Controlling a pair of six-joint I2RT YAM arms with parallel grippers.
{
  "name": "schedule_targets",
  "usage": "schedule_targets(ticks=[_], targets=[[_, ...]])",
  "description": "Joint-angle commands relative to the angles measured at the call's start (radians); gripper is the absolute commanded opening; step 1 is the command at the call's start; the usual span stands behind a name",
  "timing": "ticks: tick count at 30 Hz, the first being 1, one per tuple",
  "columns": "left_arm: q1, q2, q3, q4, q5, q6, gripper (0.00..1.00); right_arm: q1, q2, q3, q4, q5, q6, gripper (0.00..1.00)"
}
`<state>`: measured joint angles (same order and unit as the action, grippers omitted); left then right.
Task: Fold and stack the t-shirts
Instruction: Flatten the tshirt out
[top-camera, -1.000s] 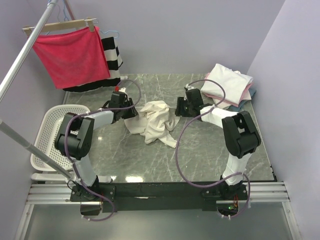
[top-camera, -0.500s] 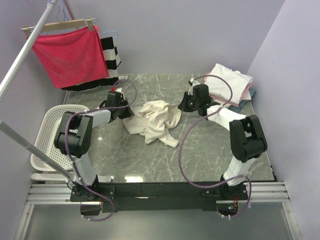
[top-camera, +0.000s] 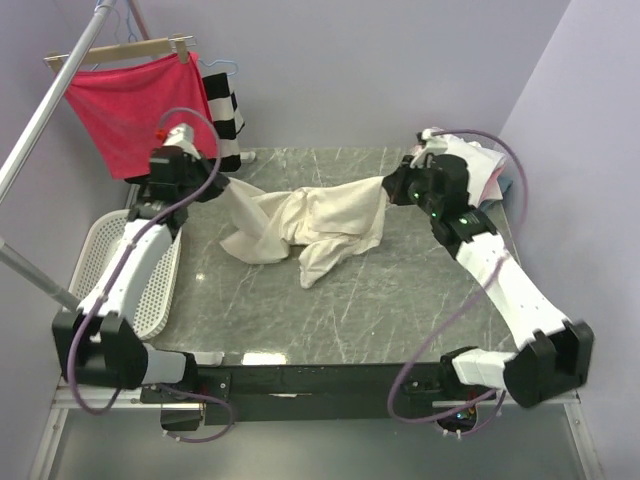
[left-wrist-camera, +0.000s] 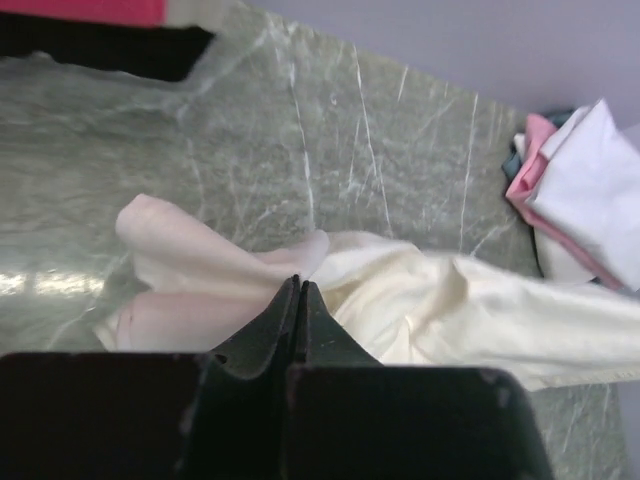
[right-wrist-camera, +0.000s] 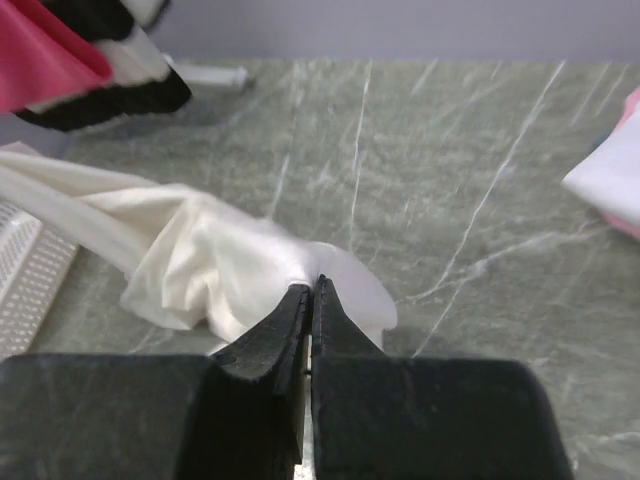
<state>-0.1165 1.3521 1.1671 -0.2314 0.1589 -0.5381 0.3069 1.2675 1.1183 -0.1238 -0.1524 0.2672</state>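
Observation:
A cream t-shirt (top-camera: 310, 225) hangs stretched between my two grippers above the middle of the marble table (top-camera: 400, 310), its lower folds drooping to the surface. My left gripper (top-camera: 222, 188) is shut on its left end, which shows in the left wrist view (left-wrist-camera: 297, 283) with the shirt (left-wrist-camera: 450, 310) spreading beyond. My right gripper (top-camera: 388, 188) is shut on its right end, seen in the right wrist view (right-wrist-camera: 311, 285) with the shirt (right-wrist-camera: 200, 260). A stack of folded shirts (top-camera: 485, 160), white over pink and blue, lies at the back right, partly hidden by the right arm.
A white basket (top-camera: 150, 290) stands at the table's left edge under the left arm. A red cloth on a hanger (top-camera: 135, 105) and a black-and-white striped garment (top-camera: 228, 115) hang at the back left. A metal rail (top-camera: 50, 100) slants across the left.
Both grippers have risen and pulled apart, the left going left and the right going right. The crumpled shirt between them is now drawn out into a long band.

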Motion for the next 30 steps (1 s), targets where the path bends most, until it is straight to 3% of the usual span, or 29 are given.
schedule_targets(ticks=[1, 9, 20, 26, 30], targets=[[0.046, -0.163, 0.074, -0.147, -0.016, 0.032, 0.01, -0.005, -0.228, 0.034, -0.072, 0.082, -0.026, 0.0], [0.069, -0.347, 0.187, -0.299, -0.032, 0.073, 0.01, -0.003, -0.457, 0.067, -0.247, 0.131, -0.051, 0.0], [0.069, -0.394, 0.494, -0.64, 0.013, 0.147, 0.03, -0.003, -0.734, 0.212, -0.369, 0.05, -0.068, 0.0], [0.069, -0.329, 0.543, -0.68, 0.004, 0.173, 0.06, -0.003, -0.694, 0.241, -0.317, 0.082, -0.097, 0.0], [0.069, -0.268, 0.375, -0.577, 0.068, 0.156, 0.03, -0.005, -0.536, 0.184, -0.251, 0.111, -0.082, 0.0]])
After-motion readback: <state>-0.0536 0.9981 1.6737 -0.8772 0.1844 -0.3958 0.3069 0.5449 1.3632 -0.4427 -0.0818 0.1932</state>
